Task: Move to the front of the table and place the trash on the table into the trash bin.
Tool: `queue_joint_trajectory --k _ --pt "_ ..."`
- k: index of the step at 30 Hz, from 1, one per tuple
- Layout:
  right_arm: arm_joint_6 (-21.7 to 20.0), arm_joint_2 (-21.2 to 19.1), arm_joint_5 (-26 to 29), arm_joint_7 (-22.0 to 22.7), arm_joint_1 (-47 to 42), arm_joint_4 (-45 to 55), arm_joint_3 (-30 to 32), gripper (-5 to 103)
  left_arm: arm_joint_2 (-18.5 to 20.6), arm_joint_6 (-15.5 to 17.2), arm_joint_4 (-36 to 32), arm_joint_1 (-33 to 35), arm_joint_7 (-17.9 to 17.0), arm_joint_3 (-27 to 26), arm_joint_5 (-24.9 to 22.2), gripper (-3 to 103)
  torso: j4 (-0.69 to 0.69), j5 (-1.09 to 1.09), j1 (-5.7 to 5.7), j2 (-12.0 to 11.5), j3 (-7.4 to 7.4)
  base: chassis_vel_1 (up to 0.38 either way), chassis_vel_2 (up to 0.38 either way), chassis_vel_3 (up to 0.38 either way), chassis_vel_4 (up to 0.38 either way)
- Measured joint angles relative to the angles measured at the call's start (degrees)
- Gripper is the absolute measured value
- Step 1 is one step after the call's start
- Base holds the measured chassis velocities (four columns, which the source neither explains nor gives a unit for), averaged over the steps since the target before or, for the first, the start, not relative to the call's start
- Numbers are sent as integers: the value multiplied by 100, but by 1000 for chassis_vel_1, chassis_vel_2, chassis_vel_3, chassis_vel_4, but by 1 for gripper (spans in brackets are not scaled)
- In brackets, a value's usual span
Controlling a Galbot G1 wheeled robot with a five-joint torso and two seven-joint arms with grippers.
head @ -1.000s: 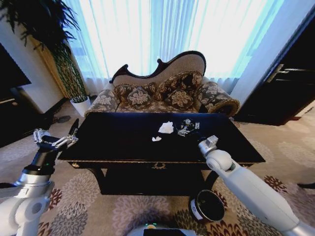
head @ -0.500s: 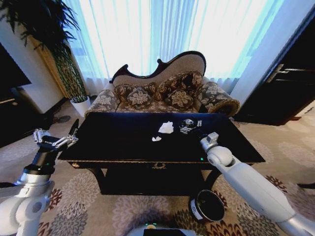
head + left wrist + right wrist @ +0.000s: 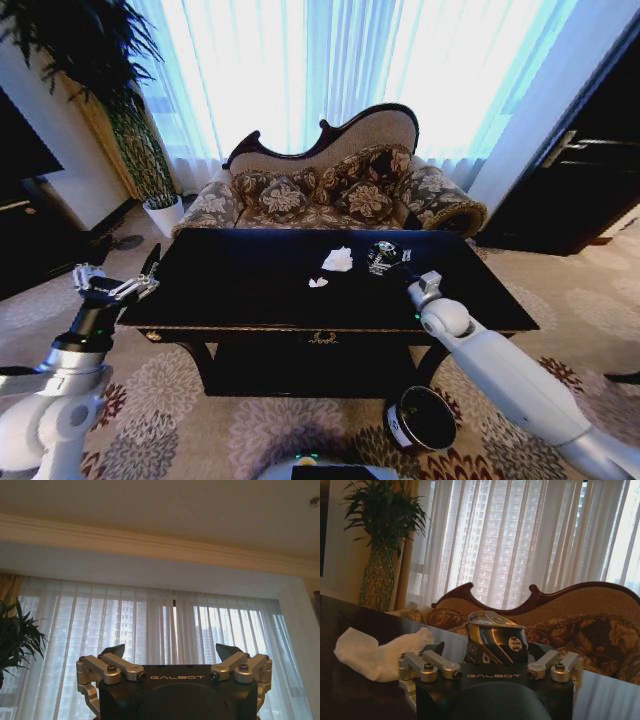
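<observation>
The glossy black table point(image 3: 250, 290) stands right in front of me. On it lie a white paper lump point(image 3: 338, 260), a smaller white scrap point(image 3: 318, 283) and a crushed silver-black can point(image 3: 383, 256). My right gripper point(image 3: 394, 266) reaches over the table's right part to the can. In the right wrist view the can point(image 3: 495, 639) sits between the open fingers of the right gripper point(image 3: 486, 651), with the white paper point(image 3: 375, 650) beside it. The dark round trash bin point(image 3: 422, 418) stands on the carpet by the table's front right leg. My left gripper point(image 3: 125, 272) is raised, open and empty, off the table's left end; the left wrist view shows the left gripper point(image 3: 170, 650) against curtains.
A patterned sofa point(image 3: 330, 190) stands behind the table, before bright curtained windows. A tall potted plant point(image 3: 130, 130) is at the back left and a dark door point(image 3: 590, 180) at the right. Flowered carpet point(image 3: 180, 420) lies open around the table's front.
My right arm has reached forward over the table so that the can now lies between its fingers. The left arm has barely shifted.
</observation>
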Motion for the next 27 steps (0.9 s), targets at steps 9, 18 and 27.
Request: queue_joint_trajectory --k 9,18,27 --pt "46 -30 40 -98 -145 132 147 65 -26 0 -101 43 -3 -27 12 100 0 -1 0 0 0 0 0 0 0" --pt "208 -82 62 -491 -689 312 548 32 -57 0 -251 116 -10 -82 -16 100 0 0 0 0 0 0 0 0 0" --pt "327 -103 214 -689 -1172 572 1037 1 -87 -1 -328 140 -16 -56 -13 100 0 0 0 0 -1 0 0 0 0"
